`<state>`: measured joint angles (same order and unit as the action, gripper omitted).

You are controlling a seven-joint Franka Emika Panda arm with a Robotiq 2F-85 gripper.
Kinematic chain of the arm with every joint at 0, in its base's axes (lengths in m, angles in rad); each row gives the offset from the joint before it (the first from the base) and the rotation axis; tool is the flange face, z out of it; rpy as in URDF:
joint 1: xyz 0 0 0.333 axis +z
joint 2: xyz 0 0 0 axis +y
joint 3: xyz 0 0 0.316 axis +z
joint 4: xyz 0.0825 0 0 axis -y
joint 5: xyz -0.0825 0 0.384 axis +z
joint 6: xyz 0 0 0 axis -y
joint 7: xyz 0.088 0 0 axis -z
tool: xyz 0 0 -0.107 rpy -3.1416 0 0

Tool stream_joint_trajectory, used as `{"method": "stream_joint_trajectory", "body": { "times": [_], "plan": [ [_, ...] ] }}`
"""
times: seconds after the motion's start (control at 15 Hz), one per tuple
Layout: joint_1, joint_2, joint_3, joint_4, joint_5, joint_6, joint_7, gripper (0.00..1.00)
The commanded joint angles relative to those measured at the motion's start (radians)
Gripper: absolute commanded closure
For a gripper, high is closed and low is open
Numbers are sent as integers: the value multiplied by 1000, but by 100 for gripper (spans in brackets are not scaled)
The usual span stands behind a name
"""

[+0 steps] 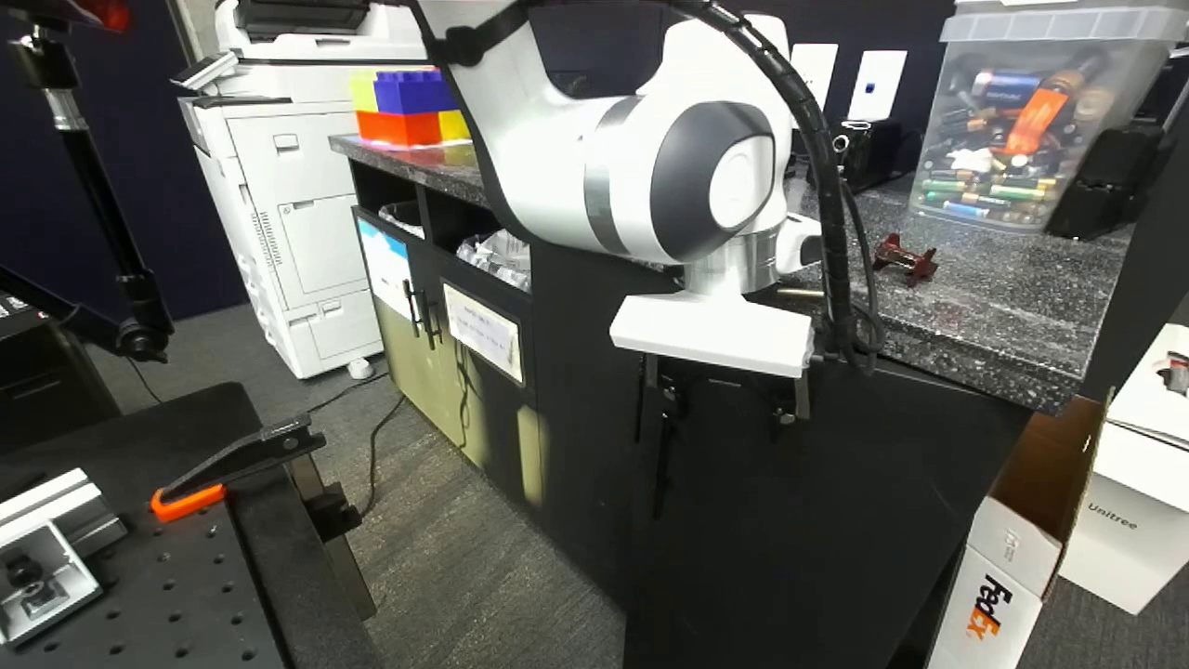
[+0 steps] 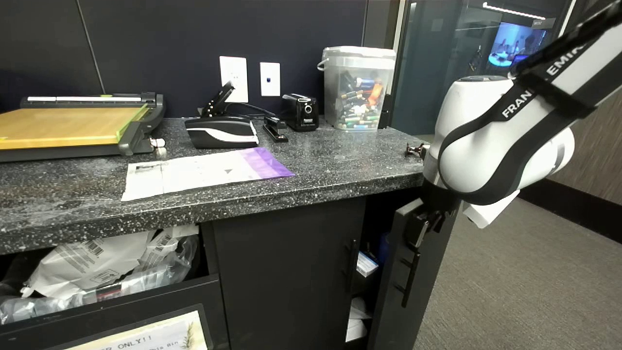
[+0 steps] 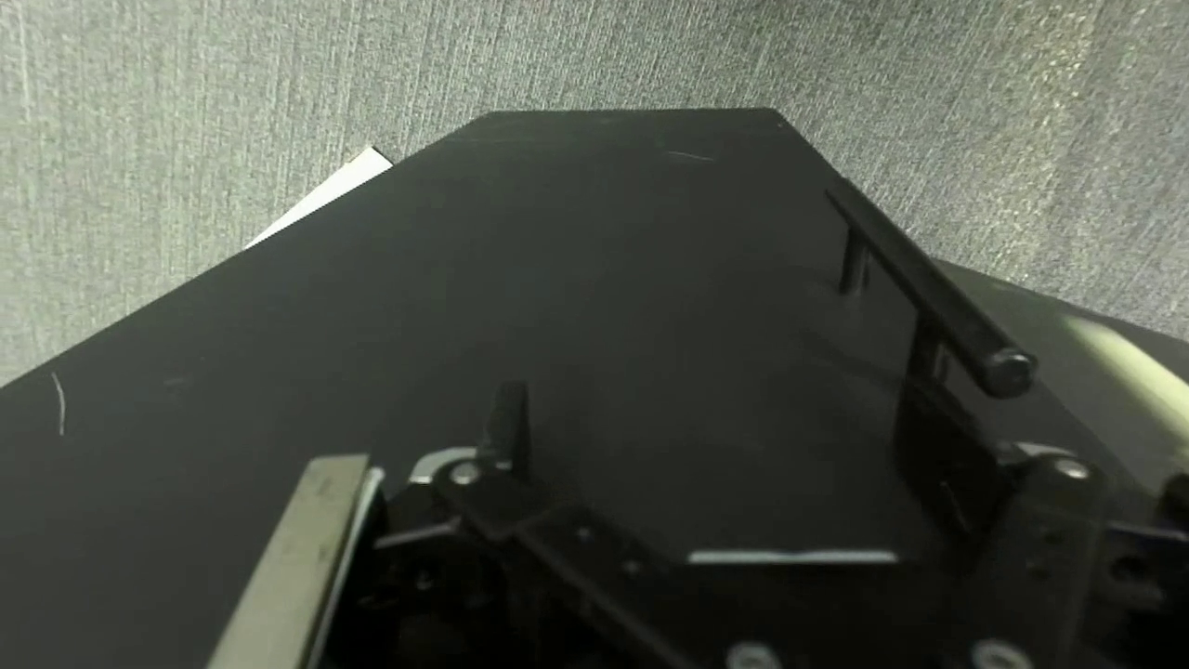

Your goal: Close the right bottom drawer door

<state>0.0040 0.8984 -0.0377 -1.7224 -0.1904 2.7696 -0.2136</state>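
Observation:
The right bottom drawer door (image 1: 817,530) is a large matte black panel. In an exterior view the door (image 2: 413,291) stands partly open, showing a gap with white papers beside it. Its slim vertical bar handle (image 2: 410,279) is near the free edge; the handle (image 3: 929,288) also shows at the right in the wrist view. My gripper (image 3: 729,427) is open, fingers wide apart, in front of the door's upper face. Its right finger is close to the handle's top end; whether it touches is unclear. The gripper (image 1: 725,409) is just below the countertop edge in an exterior view.
The speckled countertop (image 2: 330,189) overhangs the cabinet. A closed dark panel (image 2: 286,272) adjoins the gap. An open FedEx box (image 1: 985,595) stands beside the door's outer side. A bin of batteries (image 2: 359,90) and a dark red part (image 1: 906,258) are on the counter.

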Motion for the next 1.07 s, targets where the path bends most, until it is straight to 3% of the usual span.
{"method": "stream_joint_trajectory", "body": {
  "times": [0.0,0.6,0.73,0.8,1.0],
  "plan": [
    [18,81,-20,75,-11,85,40,0],
    [171,158,-169,116,-27,245,163,0],
    [142,98,-102,60,-2,163,153,0],
    [93,21,-22,-9,14,80,118,0],
    [21,-132,95,-130,47,-72,53,0]
  ]
}}
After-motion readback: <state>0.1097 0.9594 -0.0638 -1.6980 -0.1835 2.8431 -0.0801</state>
